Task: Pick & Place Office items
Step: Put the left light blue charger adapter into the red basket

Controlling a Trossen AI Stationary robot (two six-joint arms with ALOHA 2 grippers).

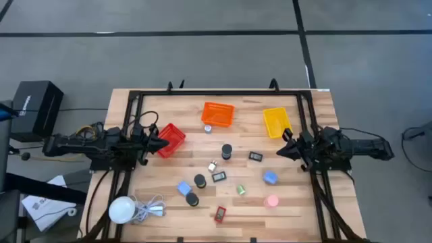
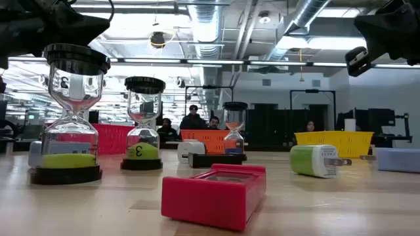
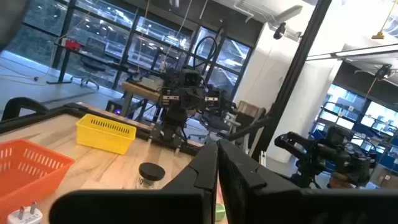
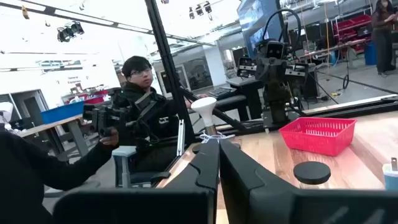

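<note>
Three black-capped sand timers [image 1: 226,151] [image 1: 200,180] [image 1: 192,199] are stood upright mid-table. Two blue blocks [image 1: 183,188] [image 1: 270,177] are laid left and right of centre. A pink cylinder [image 1: 272,200] is seen right of centre, a green plug adapter [image 1: 240,190] beside it, and a red rectangular case [image 1: 220,214] lies nearest.

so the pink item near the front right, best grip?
The pink item looks round from overhead and stands clear of the blue block behind it, so any finger angle should work. Come straight down with the right gripper, the nearer arm, and close across its sides at mid-height. Whether it is an hourglass with a narrow waist cannot be told.
</note>
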